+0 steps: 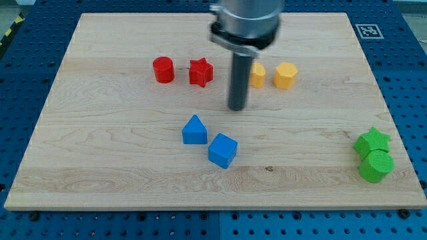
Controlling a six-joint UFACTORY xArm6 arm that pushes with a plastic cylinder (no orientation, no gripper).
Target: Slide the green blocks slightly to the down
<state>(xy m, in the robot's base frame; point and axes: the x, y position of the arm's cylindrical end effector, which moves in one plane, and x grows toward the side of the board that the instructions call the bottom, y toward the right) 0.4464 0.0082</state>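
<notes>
My tip (237,108) is moving fast over mid-surface (100,153), no pincer fitted. Green star (371,141) touches green cylinder (376,165) at 4 o'clock, well apart from tip, near surface edge. Risk: overlong push tips cylinder off.

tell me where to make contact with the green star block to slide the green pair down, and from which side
No claw here, so it's a push. Set my tip against the top edge of the green star block, coming from the view's top. The green cylinder sits touching just below it, so pushing the star should carry both down. My tip is now far to their left, near the yellow blocks.
</notes>
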